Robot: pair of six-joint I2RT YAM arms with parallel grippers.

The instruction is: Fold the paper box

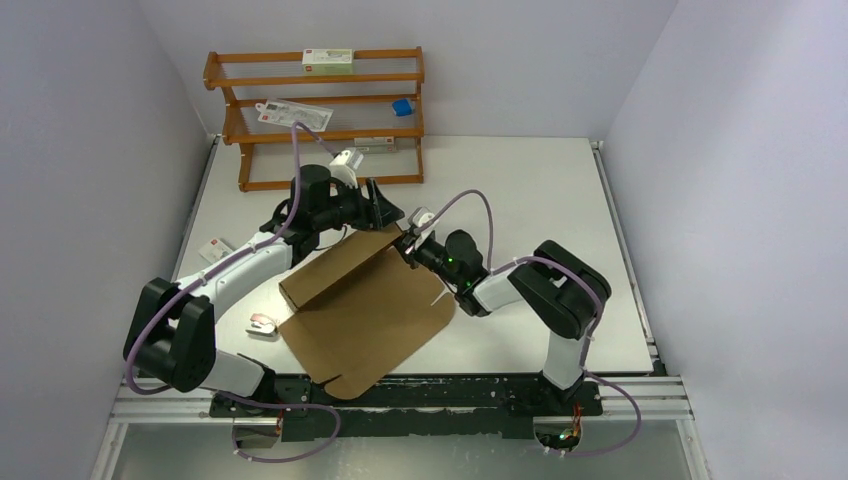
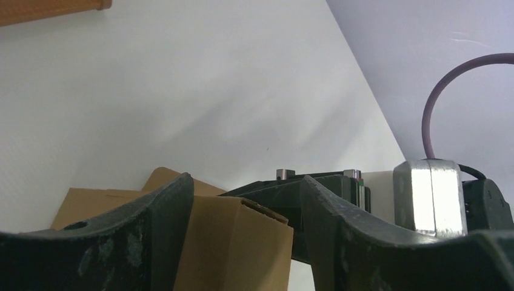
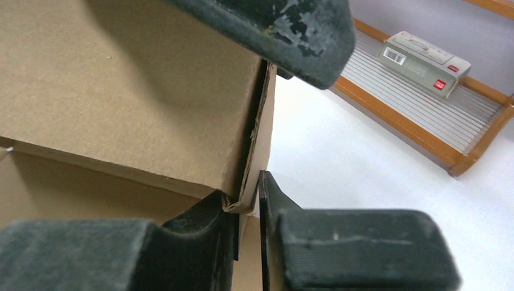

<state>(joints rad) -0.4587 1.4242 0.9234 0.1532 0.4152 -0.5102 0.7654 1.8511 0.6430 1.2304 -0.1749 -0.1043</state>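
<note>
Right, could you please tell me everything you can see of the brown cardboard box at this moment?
The paper box is plain brown corrugated cardboard, a die-cut sheet with rounded corners, only partly folded. Most of it lies flat on the white table between the arms, while its far panel stands raised with an end flap turned in. The right fingers pinch that flap's edge. The left fingers straddle its top corner, open, without clamping.

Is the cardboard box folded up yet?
Only partly. One wall of the paper box stands up; its wide rounded flap lies flat on the table.
</note>
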